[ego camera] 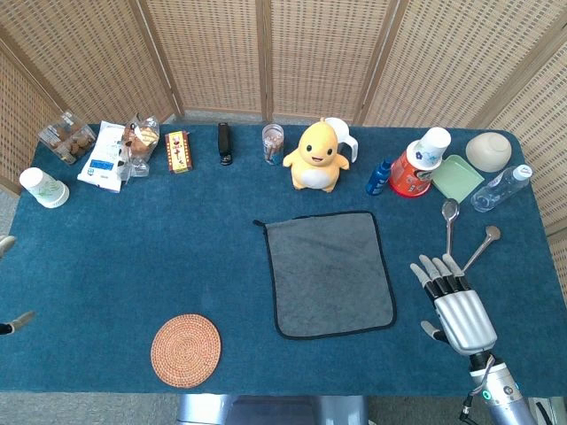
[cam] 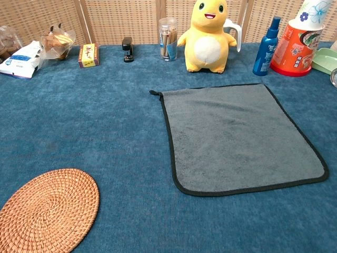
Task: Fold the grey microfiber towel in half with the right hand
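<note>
On the blue carpet-like table cover [ego camera: 133, 266], the grey microfiber towel [ego camera: 330, 272] lies flat and unfolded, roughly centre, a soft rectangle w/ black piping and a small loop at its far-left corner. Landmark = towel. Right of the towel, near its front-right corner, the right hand [ego camera: 454, 305] hovers palm down, silver back, fingers spread and straight, holding nothing, not touching the cloth. Only head view shows it; chest view cuts it off. Left hand: just fingertips [ego camera: 7, 243] at the frame's left edge, well apart from the towel; can't tell its state.

Front-left of the towel sits a round woven rattan coaster [ego camera: 185, 350], spiral texture clearer in chest view. Behind the towel, a plump yellow plush toy [ego camera: 314, 158] w/ cream belly. Behind-right: a red cup w/ a white paper cup on top [ego camera: 418, 164], a blue spray bottle [ego camera: 378, 177]. Two metal spoons [ego camera: 450, 212], right of the towel beyond the hand, show in head view, the edge of one in chest view too.
</note>
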Motion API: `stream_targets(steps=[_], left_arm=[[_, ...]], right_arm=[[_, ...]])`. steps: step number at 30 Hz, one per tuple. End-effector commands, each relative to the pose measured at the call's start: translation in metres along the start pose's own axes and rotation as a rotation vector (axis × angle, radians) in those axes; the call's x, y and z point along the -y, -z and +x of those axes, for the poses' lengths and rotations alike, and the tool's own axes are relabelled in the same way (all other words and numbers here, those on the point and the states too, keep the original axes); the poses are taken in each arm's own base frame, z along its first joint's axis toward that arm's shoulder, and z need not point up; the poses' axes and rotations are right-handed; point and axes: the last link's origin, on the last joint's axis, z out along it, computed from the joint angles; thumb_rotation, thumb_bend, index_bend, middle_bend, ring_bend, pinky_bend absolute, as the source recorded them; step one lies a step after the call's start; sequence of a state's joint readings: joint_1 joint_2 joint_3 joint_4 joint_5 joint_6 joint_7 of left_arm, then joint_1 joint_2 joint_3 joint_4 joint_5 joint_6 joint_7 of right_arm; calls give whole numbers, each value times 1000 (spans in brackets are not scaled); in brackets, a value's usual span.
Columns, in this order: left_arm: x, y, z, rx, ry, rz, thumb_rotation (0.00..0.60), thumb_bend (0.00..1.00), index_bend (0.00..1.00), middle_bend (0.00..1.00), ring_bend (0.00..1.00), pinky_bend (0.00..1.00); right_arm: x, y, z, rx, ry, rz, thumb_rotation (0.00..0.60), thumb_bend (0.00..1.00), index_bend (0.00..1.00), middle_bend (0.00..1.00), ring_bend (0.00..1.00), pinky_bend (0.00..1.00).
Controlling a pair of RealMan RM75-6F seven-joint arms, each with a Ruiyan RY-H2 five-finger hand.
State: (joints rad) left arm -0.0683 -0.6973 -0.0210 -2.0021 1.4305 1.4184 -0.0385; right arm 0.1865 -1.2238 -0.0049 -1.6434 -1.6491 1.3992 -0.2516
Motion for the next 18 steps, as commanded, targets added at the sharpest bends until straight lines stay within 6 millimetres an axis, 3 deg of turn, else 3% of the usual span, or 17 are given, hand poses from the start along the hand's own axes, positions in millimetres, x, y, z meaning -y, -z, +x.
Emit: stream_targets(steps=[1, 6, 18], left_arm=[[0, 0, 0, -1, 0, 3, 600, 102, 0, 0, 0, 0], [1, 0, -2, 2, 2, 18, 600, 102, 0, 0, 0, 0], [4, -7, -5, 16, -1, 52, 600, 102, 0, 0, 0, 0]], right_arm=[[2, 0, -3, 10, -5, 10, 600, 0, 0, 0, 0, 96], [14, -3, -12, 3, -51, 86, 600, 0, 0, 0, 0, 188], [45, -22, -39, 82, -35, 181, 600, 0, 0, 0, 0, 190]])
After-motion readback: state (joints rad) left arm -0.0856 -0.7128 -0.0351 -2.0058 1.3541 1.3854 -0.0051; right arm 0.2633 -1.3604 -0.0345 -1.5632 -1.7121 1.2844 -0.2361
